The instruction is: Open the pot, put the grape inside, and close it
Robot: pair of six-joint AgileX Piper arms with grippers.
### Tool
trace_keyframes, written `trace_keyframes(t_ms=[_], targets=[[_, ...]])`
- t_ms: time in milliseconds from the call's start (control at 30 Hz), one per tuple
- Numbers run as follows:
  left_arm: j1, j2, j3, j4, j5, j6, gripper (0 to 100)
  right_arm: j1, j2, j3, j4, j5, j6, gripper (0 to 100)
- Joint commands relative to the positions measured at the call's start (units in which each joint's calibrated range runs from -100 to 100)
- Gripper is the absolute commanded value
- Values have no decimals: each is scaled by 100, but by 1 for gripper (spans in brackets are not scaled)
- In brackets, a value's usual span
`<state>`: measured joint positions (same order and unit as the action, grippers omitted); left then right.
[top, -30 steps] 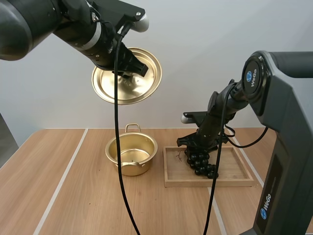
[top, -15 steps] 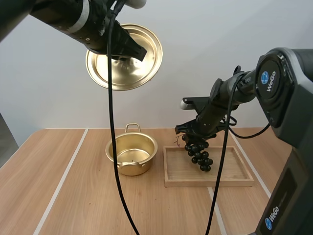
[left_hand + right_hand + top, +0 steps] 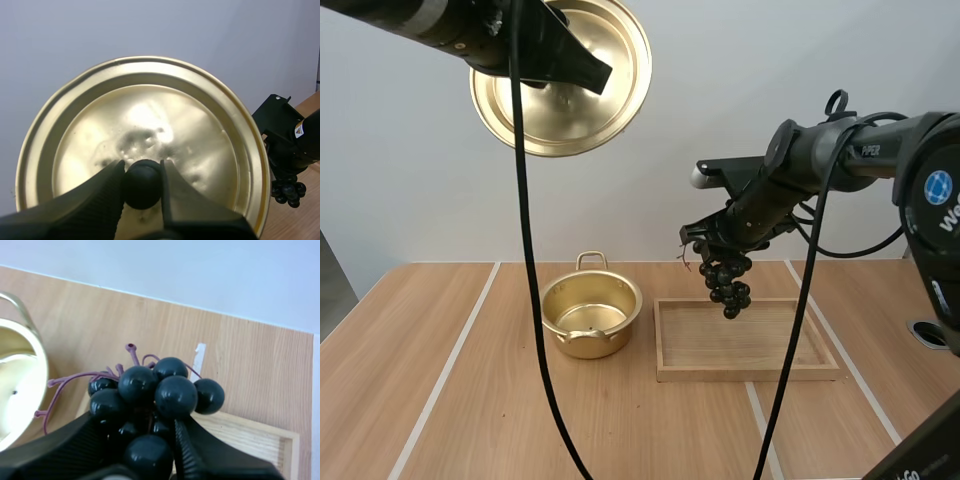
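You have two changes since a second ago. The bigger one: the lid (image 3: 560,85) now rides higher with your left gripper (image 3: 603,75), well clear above the pot (image 3: 590,345). The pot stands open on the table (image 3: 470,400), below and between the two grippers. The smaller one: the grape bunch (image 3: 725,285) has left the wooden tray (image 3: 750,372). It rested in the tray a second ago and now dangles free beneath your right gripper (image 3: 720,255). So the opening step looks done and the grapes are lifted. What remains is the carry across to the pot, which sits lower than the bunch and off toward your left gripper.

Left gripper (image 3: 142,175): the fingers stand narrowly parted and clamp the lid's black knob (image 3: 142,186) between their ribbed faces, so the lid (image 3: 150,115) hangs from that pinch alone.

Right gripper (image 3: 142,432): the fingers close around the bunch (image 3: 160,390) — berries bulge above the tips, and purple stems trail toward the pot's rim (image 3: 20,385).
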<state>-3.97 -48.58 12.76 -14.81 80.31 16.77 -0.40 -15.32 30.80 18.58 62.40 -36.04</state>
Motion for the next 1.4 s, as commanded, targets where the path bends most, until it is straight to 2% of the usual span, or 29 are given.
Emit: trace_keyframes(t_ms=[0, 233, 567, 733, 833, 1000, 1133, 1267, 1367], targets=[[-26, -208, -51, -119, -402, -64, 0, 1, -178, -414, 231, 510, -86, 0], [-26, -588, -51, -119, -602, -146, 0, 157, -176, -1037, 748, 1088, -327, 0], [-26, -725, -147, -119, -822, -173, 0, 991, -164, -1109, 771, 426, -327, 0], [-26, -725, -474, -119, -822, -196, 0, 1252, 38, -1109, 771, 179, -327, 0], [1, -725, -664, -119, -806, -312, 0, 1333, 201, -1109, 771, 6, -327, 0], [138, -725, -882, -119, -806, -369, 0, 1402, 518, -1109, 771, -369, -339, 0], [154, -695, -958, -119, -806, -394, 0, 1402, 791, -1109, 778, -608, -408, 0], [154, -587, -955, -119, -723, -393, 0, 1409, 1022, -1109, 1137, -662, -699, 0], [154, -467, -955, -119, -685, -396, 0, 1461, 1165, -1109, 1152, -773, -752, 0]])
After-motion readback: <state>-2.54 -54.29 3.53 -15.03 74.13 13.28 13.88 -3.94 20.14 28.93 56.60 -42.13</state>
